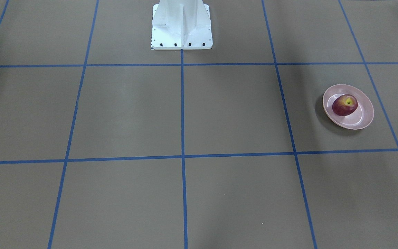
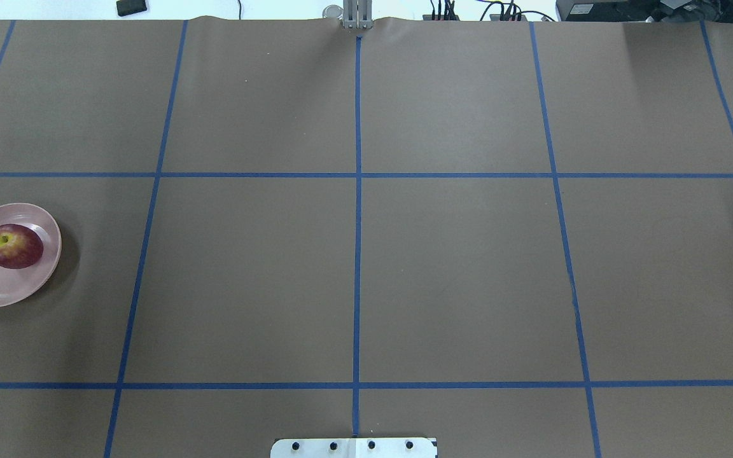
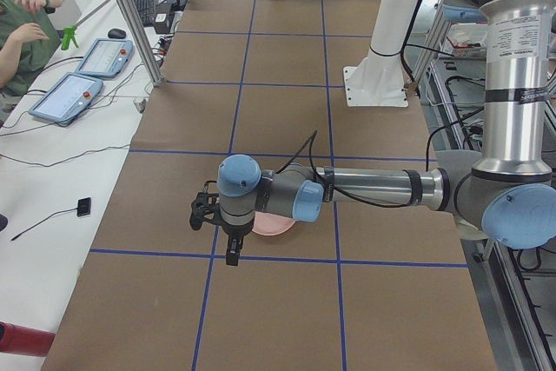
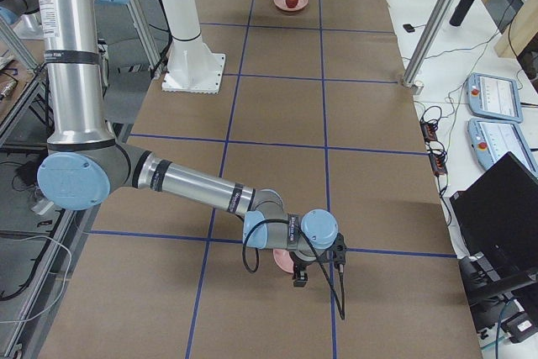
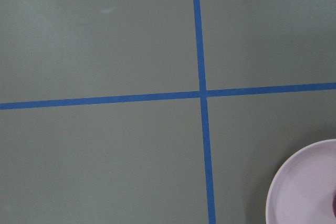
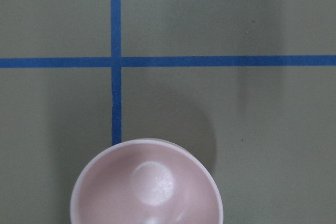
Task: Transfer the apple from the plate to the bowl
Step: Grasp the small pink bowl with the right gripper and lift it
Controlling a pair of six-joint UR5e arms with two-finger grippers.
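Dark red apple [image 1: 344, 105] sits in the pink plate [image 1: 366, 118], stem hollow up. Left gripper [image 3: 232, 252] hangs seemingly just beside that plate, right gripper [image 4: 299, 278] by the pink bowl [image 6: 102, 184]; whether either is open or clenched cannot be told.

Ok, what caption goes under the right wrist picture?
Empty pink bowl on the brown table, close to a cross of blue tape.
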